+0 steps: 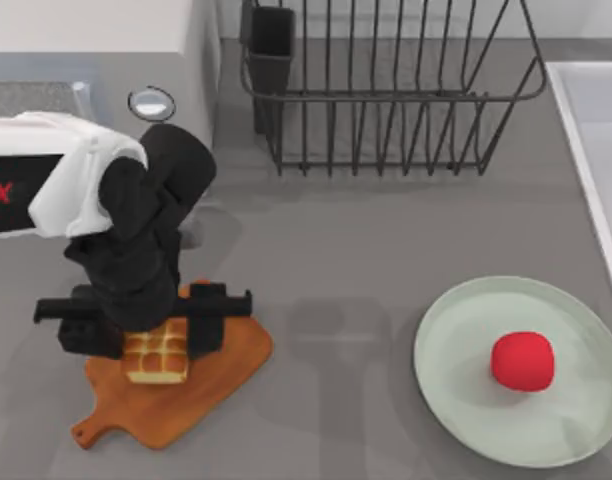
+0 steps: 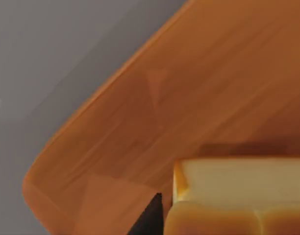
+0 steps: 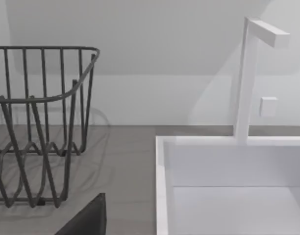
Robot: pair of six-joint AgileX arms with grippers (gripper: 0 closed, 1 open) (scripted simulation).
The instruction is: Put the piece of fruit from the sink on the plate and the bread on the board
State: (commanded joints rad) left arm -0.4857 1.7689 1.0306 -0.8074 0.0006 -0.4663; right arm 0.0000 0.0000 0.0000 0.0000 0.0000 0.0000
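Two task things already lie where they belong: the fruit [image 1: 523, 361] sits on the plate [image 1: 456, 340] at the near right of the table [image 1: 346, 260], and the bread [image 1: 157, 357] rests on the board [image 1: 221, 365] at the near left. The fruit lies at about the plate's middle, well inside the rim. The sink [image 1: 586, 130] runs along the right edge, its basin pale and straight-sided; in the right wrist view its rim [image 3: 162, 186] stands just beside a wire rack [image 3: 42, 122], with a white tap [image 3: 248, 78] rising behind it.

My left gripper [image 1: 146, 322] is low over the board, its black fingers set close to the left and right of the bread, snug against its sides. In the left wrist view the bread [image 2: 238, 200] lies flat on the board [image 2: 189, 98] with a dark fingertip [image 2: 150, 220] just beside it. The board's handle points near-left. The rack [image 1: 386, 90] stands at the far middle of the table. My right arm is parked facing the sink; whether its fingers are apart or together I cannot tell.
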